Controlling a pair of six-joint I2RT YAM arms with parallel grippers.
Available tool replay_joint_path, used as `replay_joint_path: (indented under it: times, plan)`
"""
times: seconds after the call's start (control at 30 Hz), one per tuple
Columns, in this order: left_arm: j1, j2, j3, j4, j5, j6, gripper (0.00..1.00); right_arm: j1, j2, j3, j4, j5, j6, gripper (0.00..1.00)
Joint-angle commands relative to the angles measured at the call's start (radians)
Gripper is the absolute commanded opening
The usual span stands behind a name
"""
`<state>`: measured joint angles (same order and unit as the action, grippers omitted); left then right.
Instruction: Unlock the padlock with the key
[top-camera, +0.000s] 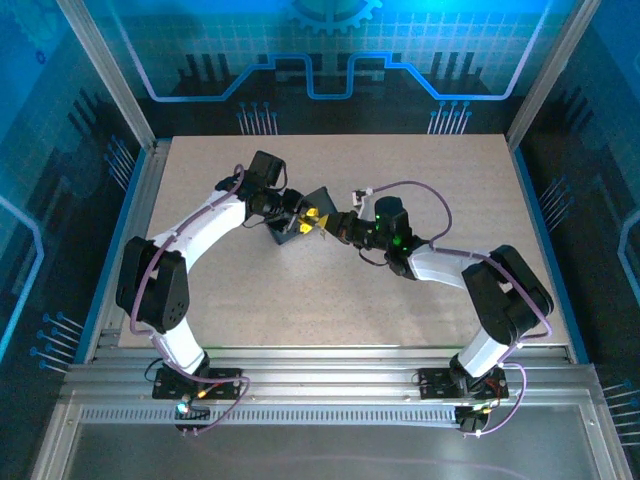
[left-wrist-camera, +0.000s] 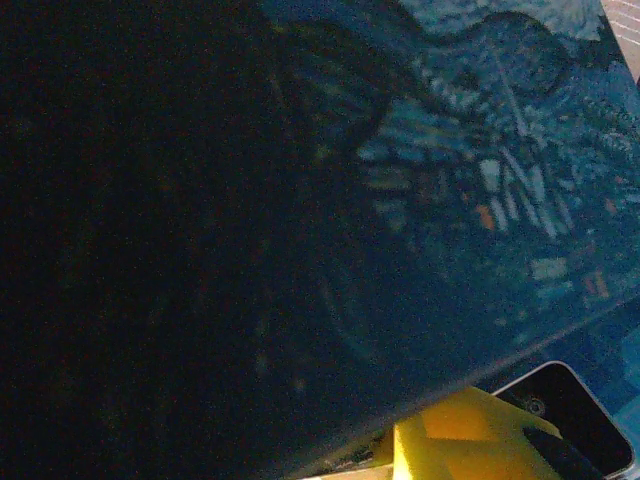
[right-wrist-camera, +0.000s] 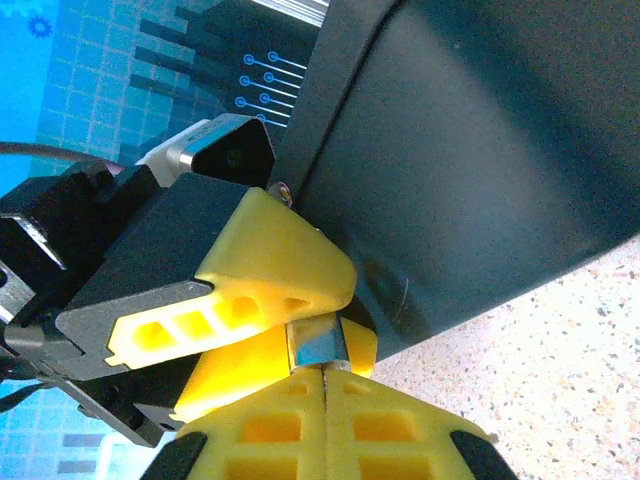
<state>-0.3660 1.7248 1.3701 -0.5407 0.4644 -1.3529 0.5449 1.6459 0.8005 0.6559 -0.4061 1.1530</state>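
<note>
The small silver padlock (right-wrist-camera: 318, 345) sits pinched between the yellow fingers of my left gripper (right-wrist-camera: 335, 318), right beside the dark box (right-wrist-camera: 480, 150). My right gripper (right-wrist-camera: 325, 372) is shut, its fingertips pressed up against the padlock's underside. The key is almost wholly hidden between those pads; a thin silvery sliver (right-wrist-camera: 329, 366) shows at the seam, touching the padlock. From above, the left gripper (top-camera: 300, 222) and right gripper (top-camera: 335, 228) meet tip to tip at the table's middle. The box's blue swirl-painted face (left-wrist-camera: 450, 180) lies close before the left wrist camera.
The box (top-camera: 322, 200) stands tilted on the speckled table (top-camera: 300, 300) just behind the grippers. A yellow finger (left-wrist-camera: 470, 440) and a black camera housing (left-wrist-camera: 570, 420) show under the box's edge. Aluminium rails frame the table's sides.
</note>
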Motion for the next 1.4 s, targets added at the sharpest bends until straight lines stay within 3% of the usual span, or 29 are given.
replay_joint_path:
  times: [0.0, 0.2, 0.4, 0.5, 0.57, 0.67, 0.73, 0.83, 0.93, 1.13, 1.37]
  plan:
    - [-0.033, -0.028, 0.026, 0.02, 0.147, -0.006, 0.0, 0.017, 0.013, 0.046, 0.027, 0.047, 0.062, 0.02]
    - [-0.014, -0.045, 0.002, 0.002, 0.139, -0.002, 0.0, -0.039, -0.025, 0.01, -0.062, 0.021, 0.041, 0.27]
    - [-0.006, -0.048, 0.001, -0.007, 0.139, 0.006, 0.0, -0.08, -0.097, 0.011, -0.211, 0.018, -0.066, 0.37]
    - [-0.005, -0.046, 0.004, -0.014, 0.142, 0.013, 0.0, -0.113, -0.156, 0.013, -0.298, 0.014, -0.199, 0.4]
    - [-0.005, -0.041, 0.013, -0.028, 0.147, 0.024, 0.0, -0.127, -0.204, 0.023, -0.367, 0.012, -0.377, 0.39]
    - [-0.005, -0.034, 0.03, -0.059, 0.161, 0.048, 0.0, -0.117, -0.256, 0.069, -0.54, 0.006, -0.787, 0.36]
    - [-0.005, -0.021, 0.049, -0.094, 0.178, 0.064, 0.0, -0.086, -0.271, 0.072, -0.62, 0.075, -1.097, 0.34]
    - [-0.004, -0.005, 0.088, -0.166, 0.181, 0.085, 0.0, -0.065, -0.295, -0.022, -0.505, 0.122, -1.387, 0.34]
    - [-0.001, 0.004, 0.122, -0.225, 0.171, 0.109, 0.0, -0.049, -0.326, -0.075, -0.393, 0.094, -1.528, 0.32]
    - [0.0, 0.012, 0.138, -0.261, 0.172, 0.117, 0.0, 0.06, -0.348, -0.112, -0.27, 0.173, -1.723, 0.31]
    - [0.001, 0.015, 0.146, -0.274, 0.174, 0.123, 0.0, 0.157, -0.341, -0.125, -0.174, 0.305, -1.797, 0.32]
